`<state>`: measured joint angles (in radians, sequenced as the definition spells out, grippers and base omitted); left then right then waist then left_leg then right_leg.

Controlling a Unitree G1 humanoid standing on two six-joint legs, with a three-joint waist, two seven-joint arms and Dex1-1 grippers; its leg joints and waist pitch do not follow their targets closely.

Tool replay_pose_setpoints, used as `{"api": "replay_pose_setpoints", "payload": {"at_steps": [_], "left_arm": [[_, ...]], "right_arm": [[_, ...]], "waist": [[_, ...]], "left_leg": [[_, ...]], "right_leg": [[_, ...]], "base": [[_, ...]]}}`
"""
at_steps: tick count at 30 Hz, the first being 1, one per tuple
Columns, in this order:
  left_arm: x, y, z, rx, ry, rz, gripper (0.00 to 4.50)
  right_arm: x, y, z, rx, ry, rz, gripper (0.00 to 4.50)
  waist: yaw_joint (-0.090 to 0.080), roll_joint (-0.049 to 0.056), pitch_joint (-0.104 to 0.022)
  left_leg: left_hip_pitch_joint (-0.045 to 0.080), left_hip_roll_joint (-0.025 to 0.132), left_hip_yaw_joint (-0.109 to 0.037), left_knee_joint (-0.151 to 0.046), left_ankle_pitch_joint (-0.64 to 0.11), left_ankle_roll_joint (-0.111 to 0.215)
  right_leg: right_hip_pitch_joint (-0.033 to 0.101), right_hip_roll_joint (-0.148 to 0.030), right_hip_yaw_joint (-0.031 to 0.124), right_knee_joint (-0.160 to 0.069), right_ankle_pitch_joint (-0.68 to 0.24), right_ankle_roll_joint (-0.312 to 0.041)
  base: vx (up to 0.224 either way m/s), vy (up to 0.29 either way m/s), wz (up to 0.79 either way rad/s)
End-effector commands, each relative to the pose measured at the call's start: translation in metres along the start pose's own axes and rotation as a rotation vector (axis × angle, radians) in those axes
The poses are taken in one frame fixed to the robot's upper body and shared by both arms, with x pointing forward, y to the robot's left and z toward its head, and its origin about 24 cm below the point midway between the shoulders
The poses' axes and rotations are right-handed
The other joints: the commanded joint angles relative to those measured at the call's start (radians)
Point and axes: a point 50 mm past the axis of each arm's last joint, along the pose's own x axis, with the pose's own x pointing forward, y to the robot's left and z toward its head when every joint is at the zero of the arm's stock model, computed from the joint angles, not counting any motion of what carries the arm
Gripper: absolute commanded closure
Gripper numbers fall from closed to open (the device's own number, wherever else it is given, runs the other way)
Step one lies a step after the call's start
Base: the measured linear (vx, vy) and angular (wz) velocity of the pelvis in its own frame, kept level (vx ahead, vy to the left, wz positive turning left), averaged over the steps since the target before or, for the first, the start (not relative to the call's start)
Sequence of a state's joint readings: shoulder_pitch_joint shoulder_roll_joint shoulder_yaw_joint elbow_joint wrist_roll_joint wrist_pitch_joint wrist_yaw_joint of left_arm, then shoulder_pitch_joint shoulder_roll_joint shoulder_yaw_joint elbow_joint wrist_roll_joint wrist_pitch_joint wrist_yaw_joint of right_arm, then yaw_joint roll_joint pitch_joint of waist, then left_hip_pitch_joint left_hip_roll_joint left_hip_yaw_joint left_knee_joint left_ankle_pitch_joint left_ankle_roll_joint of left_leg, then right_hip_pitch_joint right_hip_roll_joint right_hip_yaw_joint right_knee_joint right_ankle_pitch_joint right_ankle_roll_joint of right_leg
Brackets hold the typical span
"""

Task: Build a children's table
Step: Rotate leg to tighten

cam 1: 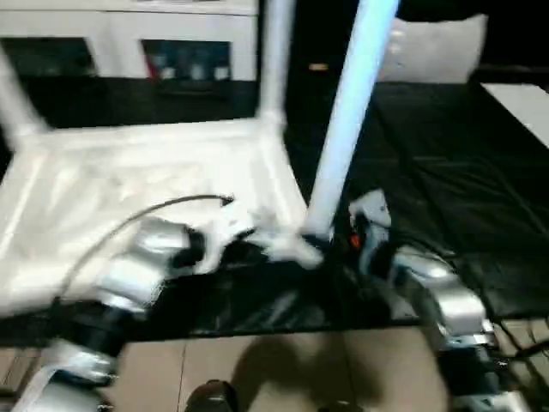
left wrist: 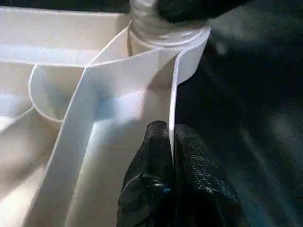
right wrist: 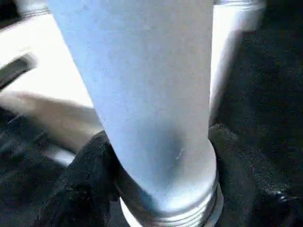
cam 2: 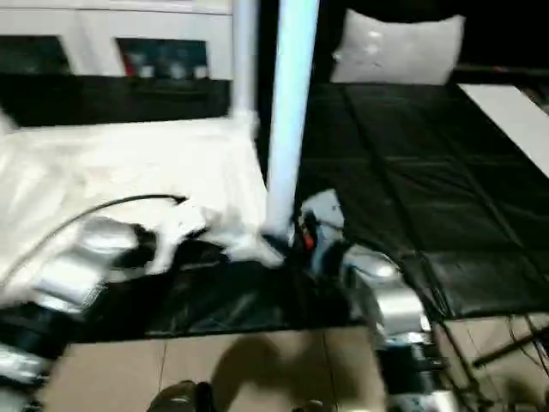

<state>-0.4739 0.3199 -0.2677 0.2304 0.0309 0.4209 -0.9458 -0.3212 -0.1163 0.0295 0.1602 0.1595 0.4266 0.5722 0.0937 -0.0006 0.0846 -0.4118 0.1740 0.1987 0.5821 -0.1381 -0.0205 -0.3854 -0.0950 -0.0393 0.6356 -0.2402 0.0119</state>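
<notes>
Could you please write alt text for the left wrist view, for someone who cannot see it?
The left gripper pinches the thin white side wall of the upturned table top, just below a round corner socket where a leg sits. Black mat lies beside the wall.

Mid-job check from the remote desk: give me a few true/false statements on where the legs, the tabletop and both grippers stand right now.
1. The tabletop lies on the black mat with its ribbed underside up. True.
2. The left gripper is wide open above the mat. False: its fingers pinch the tabletop's thin side wall.
3. The right gripper has its fingers around the near leg close to its threaded end. True.
4. The near leg lies flat on the mat. False: it stands up, leaning, at the tabletop's near right corner.
5. A second leg stands at the far right corner. True.
</notes>
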Motion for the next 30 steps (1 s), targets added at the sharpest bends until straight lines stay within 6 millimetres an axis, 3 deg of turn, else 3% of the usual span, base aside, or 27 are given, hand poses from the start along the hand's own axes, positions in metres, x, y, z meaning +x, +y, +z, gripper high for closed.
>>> {"api": "replay_pose_setpoints", "payload": {"at_steps": [1, 5, 6, 10, 11, 12, 14, 17, 20, 25, 30], "left_arm": [[0.013, 0.001, 0.031, -0.004, -0.121, 0.151, 4.50], [0.021, 0.002, 0.041, -0.051, -0.138, 0.271, 4.50], [0.026, 0.000, 0.049, -0.069, -0.142, 0.336, 4.50], [0.029, -0.006, 0.054, -0.040, -0.134, 0.328, 4.50], [0.029, -0.006, 0.054, -0.040, -0.134, 0.328, 4.50], [0.028, -0.008, 0.051, -0.002, -0.114, 0.289, 4.50], [0.023, -0.008, 0.044, 0.021, -0.082, 0.262, 4.50], [0.014, -0.004, 0.034, 0.029, -0.047, 0.251, 4.50], [0.010, -0.003, 0.029, 0.033, -0.033, 0.241, 4.50], [-0.006, 0.002, 0.014, 0.105, -0.005, 0.138, 4.50], [-0.019, 0.001, 0.003, 0.205, 0.039, -0.077, 4.50]], "right_arm": [[0.030, 0.054, -0.008, 0.079, 0.040, 0.171, 1.87], [0.042, 0.053, -0.007, 0.114, 0.042, 0.035, 1.87], [0.051, 0.051, -0.005, 0.138, 0.045, -0.077, 1.87], [0.055, 0.049, -0.002, 0.125, 0.036, -0.146, 1.87], [0.055, 0.049, -0.002, 0.125, 0.036, -0.146, 1.52], [0.052, 0.047, -0.002, 0.110, 0.026, -0.159, 1.17], [0.049, 0.043, -0.003, 0.118, 0.021, -0.167, 1.17], [0.042, 0.036, -0.002, 0.096, 0.004, -0.167, 0.80], [0.037, 0.031, -0.001, 0.074, -0.015, -0.158, 0.51], [0.012, 0.016, 0.010, 0.000, -0.064, -0.001, 0.21], [-0.012, 0.002, 0.014, -0.203, -0.019, 0.186, 0.05]], "waist": [[-0.005, 0.000, -0.049], [-0.012, 0.001, -0.052], [-0.012, 0.001, -0.054], [-0.013, -0.001, -0.061], [-0.012, -0.001, -0.061], [-0.008, 0.000, -0.065], [-0.007, 0.002, -0.069], [-0.010, -0.003, -0.073], [-0.013, 0.000, -0.074], [-0.017, 0.002, -0.066], [-0.002, 0.004, -0.066]], "left_leg": [[0.042, 0.058, -0.050, -0.101, -0.487, -0.110], [0.045, 0.055, -0.040, -0.102, -0.407, -0.077], [0.048, 0.056, -0.039, -0.102, -0.401, -0.074], [0.043, 0.055, -0.037, -0.101, -0.338, -0.064], [0.042, 0.054, -0.035, -0.099, -0.322, -0.055], [0.040, 0.053, -0.032, -0.092, -0.264, -0.031], [0.036, 0.048, -0.028, -0.084, -0.195, -0.002], [0.028, 0.044, -0.026, -0.076, -0.110, 0.040], [0.029, 0.048, -0.025, -0.072, -0.100, 0.050], [0.034, 0.054, -0.026, -0.081, -0.194, 0.029], [0.040, 0.054, -0.022, -0.078, -0.199, 0.025]], "right_leg": [[-0.003, -0.068, 0.038, -0.106, -0.403, -0.137], [0.001, -0.060, 0.041, -0.110, -0.285, -0.139], [0.002, -0.060, 0.040, -0.110, -0.279, -0.142], [0.010, -0.054, 0.037, -0.105, -0.186, -0.137], [0.010, -0.052, 0.037, -0.105, -0.159, -0.135], [0.014, -0.051, 0.037, -0.097, -0.070, -0.139], [0.019, -0.047, 0.036, -0.088, 0.035, -0.152], [0.030, -0.046, 0.033, -0.077, 0.154, -0.177], [0.027, -0.044, 0.032, -0.074, 0.162, -0.199], [0.022, -0.042, 0.033, -0.084, 0.029, -0.197], [0.016, -0.043, 0.035, -0.084, 0.018, -0.196]], "base": [[0.000, 0.000, 0.00], [0.000, 0.000, 0.00], [0.000, 0.000, 0.00], [0.000, 0.000, 0.00], [0.060, -0.006, -0.02], [0.092, -0.020, -0.02], [0.062, -0.027, -0.01], [0.000, 0.000, 0.00], [0.000, 0.000, 0.00], [0.000, 0.000, 0.00], [0.000, 0.000, 0.00]]}}
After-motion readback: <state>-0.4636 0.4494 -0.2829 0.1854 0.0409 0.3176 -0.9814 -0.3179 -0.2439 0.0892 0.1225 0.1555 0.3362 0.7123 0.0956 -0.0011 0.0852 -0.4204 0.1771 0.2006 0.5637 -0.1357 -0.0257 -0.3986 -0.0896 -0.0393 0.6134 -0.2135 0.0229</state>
